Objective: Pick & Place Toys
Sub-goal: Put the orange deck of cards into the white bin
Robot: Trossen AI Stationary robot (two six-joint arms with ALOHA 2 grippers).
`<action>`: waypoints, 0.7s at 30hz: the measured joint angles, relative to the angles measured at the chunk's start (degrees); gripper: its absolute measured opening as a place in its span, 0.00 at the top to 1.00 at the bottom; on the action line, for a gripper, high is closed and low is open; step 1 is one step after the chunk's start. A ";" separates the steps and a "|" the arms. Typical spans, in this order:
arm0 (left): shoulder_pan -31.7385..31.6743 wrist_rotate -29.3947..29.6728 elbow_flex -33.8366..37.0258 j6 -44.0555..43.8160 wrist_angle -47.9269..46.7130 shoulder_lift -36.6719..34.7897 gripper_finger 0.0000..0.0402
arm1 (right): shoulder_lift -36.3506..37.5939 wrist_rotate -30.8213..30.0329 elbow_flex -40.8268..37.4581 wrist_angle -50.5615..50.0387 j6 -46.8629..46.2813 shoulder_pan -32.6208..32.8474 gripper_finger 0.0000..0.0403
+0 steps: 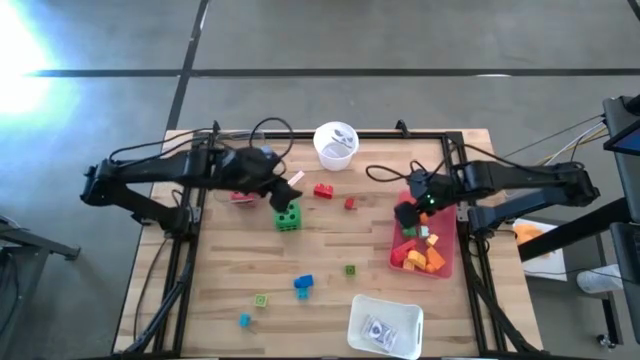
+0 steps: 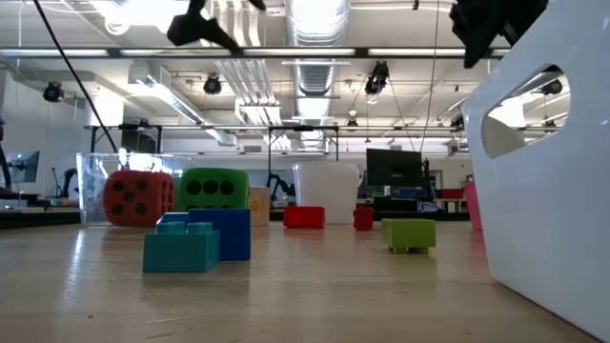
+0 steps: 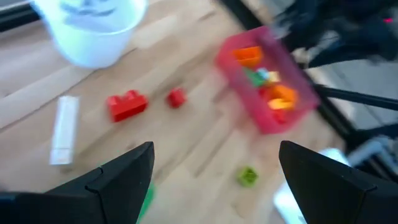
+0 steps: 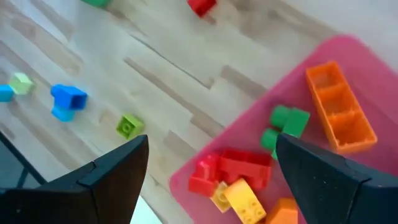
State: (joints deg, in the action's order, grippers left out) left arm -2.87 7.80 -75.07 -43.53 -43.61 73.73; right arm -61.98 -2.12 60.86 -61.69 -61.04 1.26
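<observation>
Toys lie scattered on the wooden table: a green die (image 1: pixel 288 216), a red brick (image 1: pixel 323 190), a small red brick (image 1: pixel 350 203), a blue brick (image 1: pixel 303 285) and a green brick (image 1: pixel 350 270). A pink tray (image 1: pixel 443 268) at the right holds several bricks, orange (image 4: pixel 341 112), green (image 4: pixel 286 124), red (image 4: pixel 233 169) and yellow (image 4: pixel 239 199). My left gripper (image 1: pixel 290 190) hangs open high above the green die, nothing between its fingers (image 3: pixel 214 180). My right gripper (image 1: pixel 408 213) hangs open over the pink tray's far end, empty (image 4: pixel 208 180).
A white round cup (image 1: pixel 336 143) stands at the far edge. A white rectangular tray (image 1: pixel 385 325) sits at the near edge. A red die (image 2: pixel 138 197) rests beside the green one, under my left arm. Small light-green (image 1: pixel 261 300) and teal (image 1: pixel 244 320) bricks lie near the front left.
</observation>
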 joint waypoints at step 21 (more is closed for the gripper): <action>-19.19 -4.89 -9.50 19.45 -16.45 19.75 0.14 | 0.09 -5.20 0.54 -4.59 -2.43 1.31 0.15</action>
State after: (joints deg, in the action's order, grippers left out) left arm -22.07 2.92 -84.57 -24.08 -60.06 93.48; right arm -61.89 -7.33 61.39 -66.28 -63.47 2.57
